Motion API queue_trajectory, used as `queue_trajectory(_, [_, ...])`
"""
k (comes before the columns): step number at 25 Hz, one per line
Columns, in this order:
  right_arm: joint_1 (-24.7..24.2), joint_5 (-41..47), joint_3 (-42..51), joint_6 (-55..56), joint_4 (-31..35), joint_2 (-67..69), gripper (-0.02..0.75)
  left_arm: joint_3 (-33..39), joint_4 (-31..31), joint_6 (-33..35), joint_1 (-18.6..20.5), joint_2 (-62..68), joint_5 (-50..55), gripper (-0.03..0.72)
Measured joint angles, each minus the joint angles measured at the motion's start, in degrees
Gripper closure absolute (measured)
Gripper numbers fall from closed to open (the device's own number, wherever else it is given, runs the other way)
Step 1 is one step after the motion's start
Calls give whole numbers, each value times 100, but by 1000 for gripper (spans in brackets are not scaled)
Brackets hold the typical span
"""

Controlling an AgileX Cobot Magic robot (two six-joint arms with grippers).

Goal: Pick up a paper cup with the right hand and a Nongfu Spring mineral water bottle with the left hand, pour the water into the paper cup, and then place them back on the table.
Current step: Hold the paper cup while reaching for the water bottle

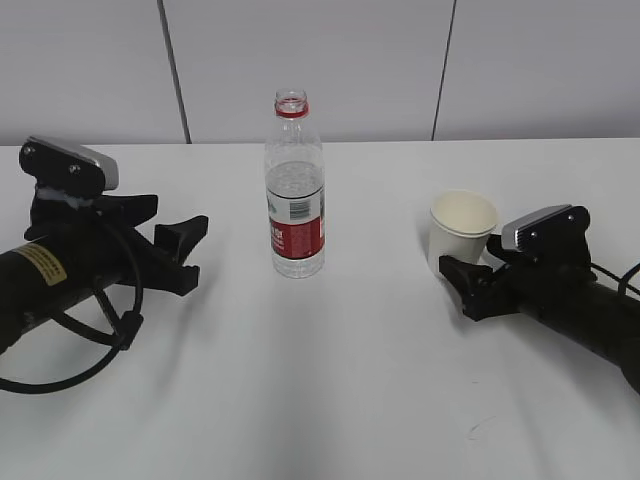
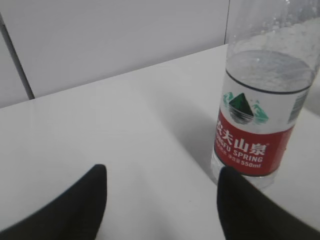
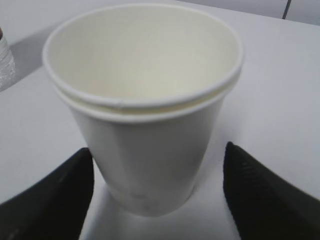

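Straddling paper cup [image 3: 145, 115]: spread right tool [image 3: 157, 192].

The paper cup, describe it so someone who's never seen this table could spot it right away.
On the white table, look right of the tall water bottle standing mid-table. The paper cup stands upright there, between the open fingers of the right gripper. It is short, plain cream-white and empty, with a rolled rim, unlike the clear, red-labelled bottle.
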Motion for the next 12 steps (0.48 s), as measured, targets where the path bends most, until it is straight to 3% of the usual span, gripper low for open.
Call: queue_trajectory(12, [0, -11, -488, 0, -477, 91, 136, -4, 215, -187, 0, 132, -244, 252])
